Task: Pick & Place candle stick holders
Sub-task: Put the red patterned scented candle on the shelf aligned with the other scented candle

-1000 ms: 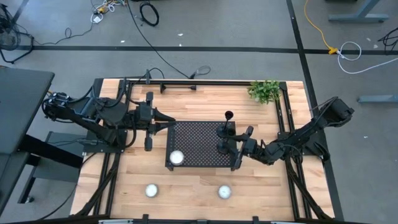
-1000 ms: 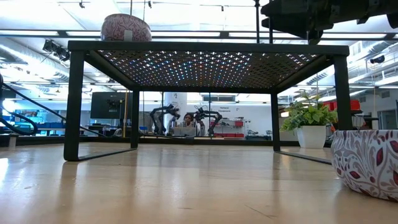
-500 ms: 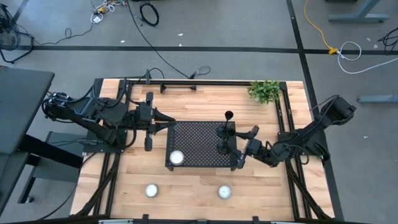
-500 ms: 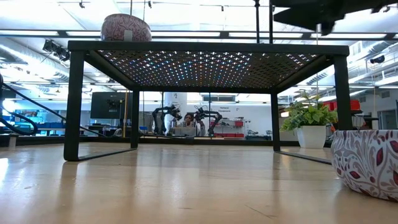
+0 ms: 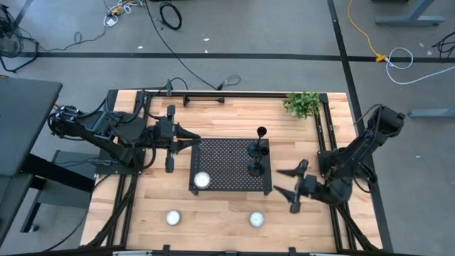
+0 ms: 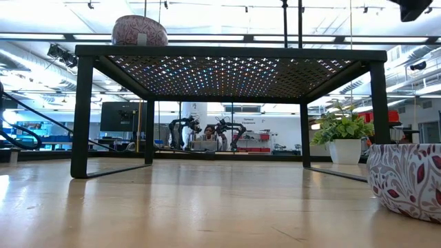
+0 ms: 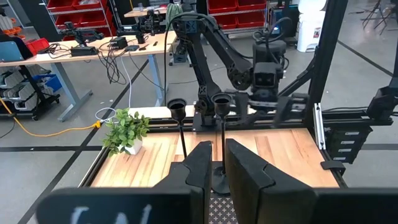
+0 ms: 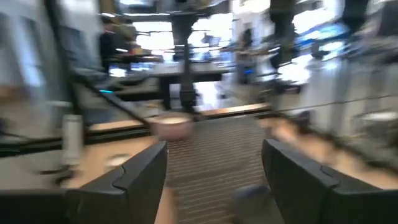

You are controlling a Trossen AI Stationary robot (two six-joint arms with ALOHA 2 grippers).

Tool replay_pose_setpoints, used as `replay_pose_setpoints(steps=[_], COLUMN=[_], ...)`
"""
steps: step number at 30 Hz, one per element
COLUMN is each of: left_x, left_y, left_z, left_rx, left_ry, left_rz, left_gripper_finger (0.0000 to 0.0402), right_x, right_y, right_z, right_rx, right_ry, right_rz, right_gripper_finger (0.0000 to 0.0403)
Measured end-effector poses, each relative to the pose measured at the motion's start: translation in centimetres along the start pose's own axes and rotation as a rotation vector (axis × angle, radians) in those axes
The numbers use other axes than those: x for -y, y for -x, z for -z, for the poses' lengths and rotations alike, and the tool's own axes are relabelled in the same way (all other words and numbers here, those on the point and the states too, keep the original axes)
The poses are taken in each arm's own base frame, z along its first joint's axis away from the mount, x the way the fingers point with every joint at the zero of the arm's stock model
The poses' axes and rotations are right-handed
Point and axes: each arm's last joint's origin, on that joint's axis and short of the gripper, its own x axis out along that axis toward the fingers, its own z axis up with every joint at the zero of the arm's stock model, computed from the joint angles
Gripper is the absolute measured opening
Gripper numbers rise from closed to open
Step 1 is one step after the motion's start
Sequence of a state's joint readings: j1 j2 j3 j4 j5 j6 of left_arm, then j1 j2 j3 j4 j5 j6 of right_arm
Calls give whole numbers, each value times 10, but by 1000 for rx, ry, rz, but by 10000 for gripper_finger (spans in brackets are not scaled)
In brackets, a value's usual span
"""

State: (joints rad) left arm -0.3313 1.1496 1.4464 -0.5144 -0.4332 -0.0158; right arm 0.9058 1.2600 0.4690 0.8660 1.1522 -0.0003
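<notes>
Two candle stick holders (image 5: 257, 151) stand upright near the right end of the black perforated tray (image 5: 227, 165), both on its top, while a patterned bowl (image 5: 202, 180) sits on the tray's near left corner with something pale inside it. Over on the right, the right gripper (image 5: 290, 183) hangs above bare wood beside the tray's right end, fingers spread wide and holding nothing. Across the table the left gripper (image 5: 192, 140) sits at the tray's far left corner with its fingers (image 7: 202, 169) nearly together, nothing between them, and two more small bowls (image 5: 173, 217) rest on the front of the table.
</notes>
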Motion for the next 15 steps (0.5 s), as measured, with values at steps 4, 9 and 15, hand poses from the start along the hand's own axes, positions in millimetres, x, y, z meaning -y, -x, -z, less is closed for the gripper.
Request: replay_pose_setpoints(steps=[4, 9, 15], left_x=[0, 0, 0], left_y=[0, 0, 0], left_z=[0, 0, 1], left_rx=[0, -1, -6], left_ry=[3, 6, 26], left_rz=[0, 1, 8], left_gripper_finger=[48, 48, 48], right_x=[-7, -13, -24], right_y=[2, 1, 7], right_z=[4, 9, 27], right_rx=[-39, -116, -237], right_ry=[-141, -318, -414], right_rz=[-208, -377, -461], right_gripper_finger=[261, 261, 261])
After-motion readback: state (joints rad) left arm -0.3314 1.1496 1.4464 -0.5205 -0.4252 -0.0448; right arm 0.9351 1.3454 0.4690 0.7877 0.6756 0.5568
